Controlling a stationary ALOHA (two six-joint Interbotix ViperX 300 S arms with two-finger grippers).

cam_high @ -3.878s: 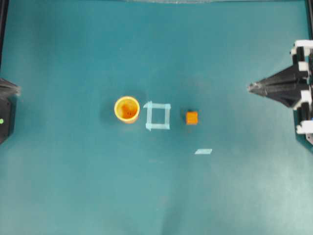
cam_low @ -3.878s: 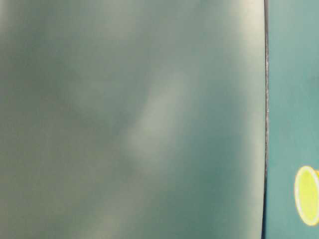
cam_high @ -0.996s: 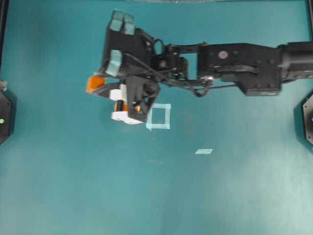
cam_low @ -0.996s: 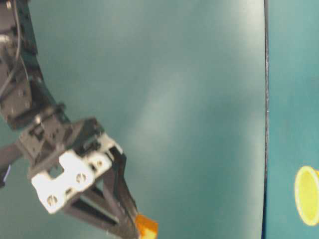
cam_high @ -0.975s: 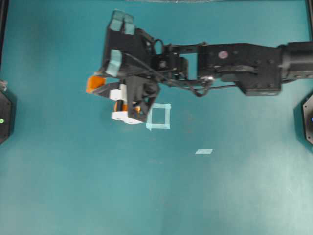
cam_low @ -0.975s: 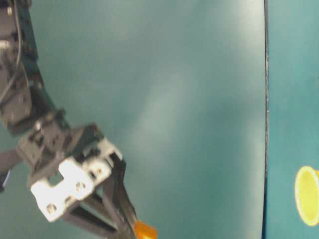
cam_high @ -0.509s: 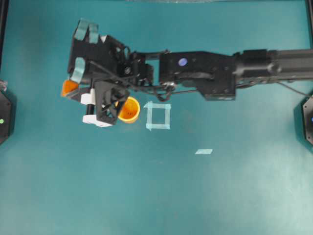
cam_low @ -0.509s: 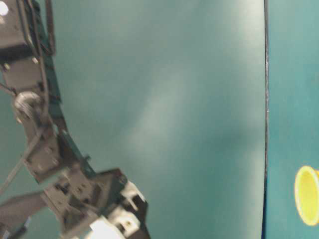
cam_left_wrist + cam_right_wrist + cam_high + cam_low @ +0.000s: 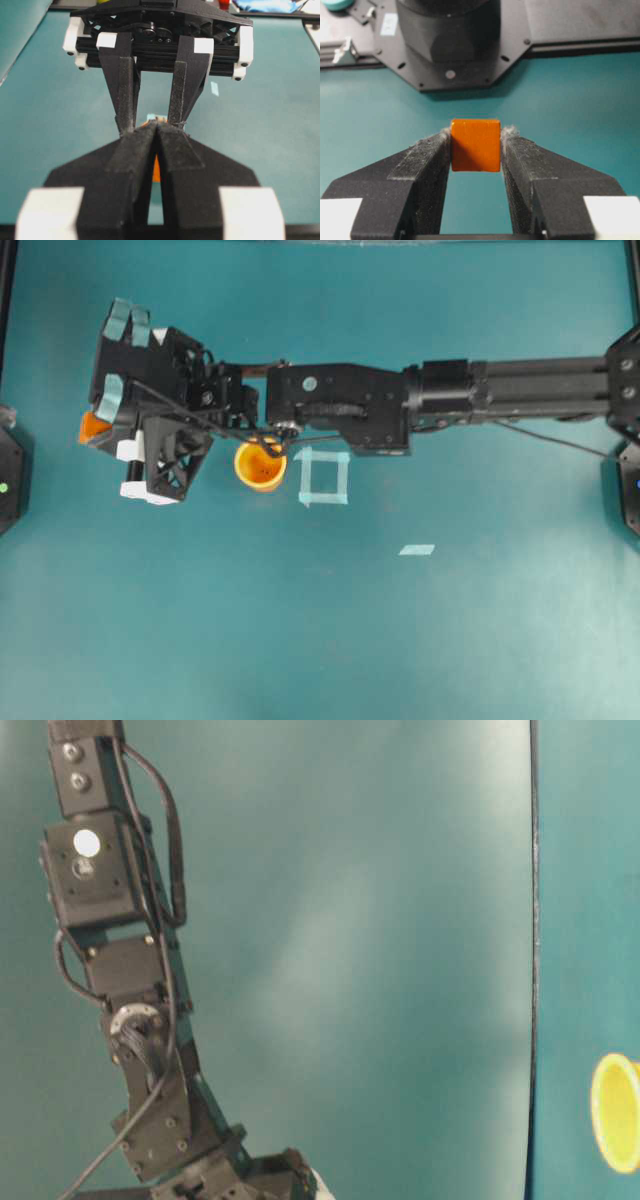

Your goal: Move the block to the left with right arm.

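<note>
The block (image 9: 475, 144), a small orange cube, is clamped between my right gripper's (image 9: 475, 136) black padded fingers. From overhead the block (image 9: 90, 429) shows at the far left, well left of the yellow-orange cup (image 9: 260, 465). There my right gripper (image 9: 100, 426) holds it at the end of the long black right arm (image 9: 450, 400), which reaches across from the right. My left gripper (image 9: 157, 127) is shut, its fingertips touching, and it faces the right gripper head-on. A sliver of orange shows through the gap behind its tips.
A pale blue tape square (image 9: 323, 477) lies just right of the cup. A small tape strip (image 9: 416, 549) lies further right and nearer. The left arm's black base (image 9: 450, 40) stands close behind the block. The cup's rim (image 9: 615, 1112) shows at the table-level view's right edge.
My right arm has carried the block further left, past the cup, which now lies uncovered. In the table-level view the gripper has sunk out of the bottom. The left gripper has stayed put.
</note>
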